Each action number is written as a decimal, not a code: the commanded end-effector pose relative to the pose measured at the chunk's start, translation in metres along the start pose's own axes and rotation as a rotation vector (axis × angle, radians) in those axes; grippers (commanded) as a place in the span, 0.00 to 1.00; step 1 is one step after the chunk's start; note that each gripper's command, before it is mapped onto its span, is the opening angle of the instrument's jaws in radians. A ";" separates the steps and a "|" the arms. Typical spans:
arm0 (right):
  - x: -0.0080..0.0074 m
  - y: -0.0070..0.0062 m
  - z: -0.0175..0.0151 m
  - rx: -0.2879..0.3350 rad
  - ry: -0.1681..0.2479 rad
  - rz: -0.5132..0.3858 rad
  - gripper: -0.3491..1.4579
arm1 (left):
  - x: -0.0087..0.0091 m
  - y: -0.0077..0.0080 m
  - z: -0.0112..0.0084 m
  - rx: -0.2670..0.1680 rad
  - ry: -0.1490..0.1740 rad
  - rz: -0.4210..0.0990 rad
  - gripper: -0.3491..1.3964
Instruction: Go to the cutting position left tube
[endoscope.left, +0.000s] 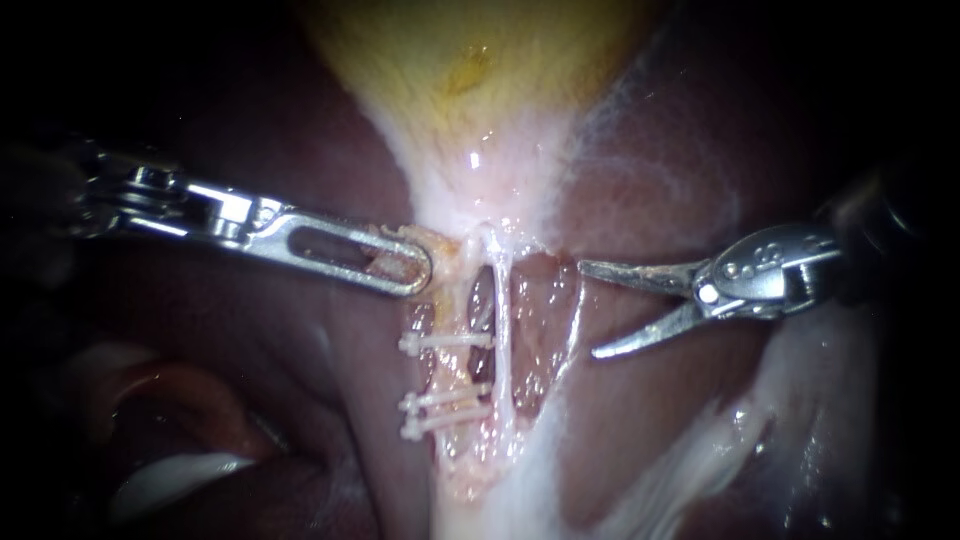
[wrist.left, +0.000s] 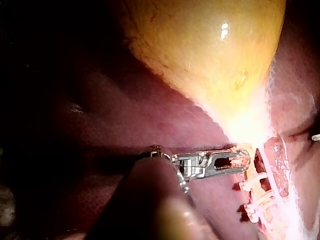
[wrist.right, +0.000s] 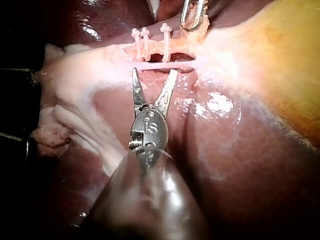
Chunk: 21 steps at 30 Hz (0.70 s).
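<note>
The left instrument (endoscope.left: 405, 265) gripped tissue (endoscope.left: 442, 243) in its pincer below the gallbladder (endoscope.left: 470, 60); at its six o'clock ran the left tube (endoscope.left: 452, 370), crossed by three clips (endoscope.left: 447, 341). At that tube's three o'clock, well apart, the right instrument (endoscope.left: 590, 308) held its pincer open. Reaching across, its blades could nick the thin right tube (endoscope.left: 500, 320) lying between.

Shiny metal right instrument (endoscope.left: 588, 309), glossy liver (endoscope.left: 660, 190)

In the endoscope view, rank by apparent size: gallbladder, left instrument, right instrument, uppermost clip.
1. The gallbladder, largest, though cut off at the top.
2. The left instrument.
3. The right instrument.
4. The uppermost clip, smallest.
</note>
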 end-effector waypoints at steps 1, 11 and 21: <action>0.0000 0.0000 0.0000 0.000 0.000 0.000 0.99 | 0.0000 0.0000 -0.0002 0.002 0.001 0.000 0.06; 0.0000 0.0000 0.0000 0.003 0.001 0.000 0.99 | -0.0018 -0.0015 -0.0047 0.017 -0.013 -0.020 0.04; 0.0001 0.0000 0.0001 0.008 0.002 0.000 0.99 | -0.0029 -0.0035 -0.0078 0.033 -0.047 -0.036 0.03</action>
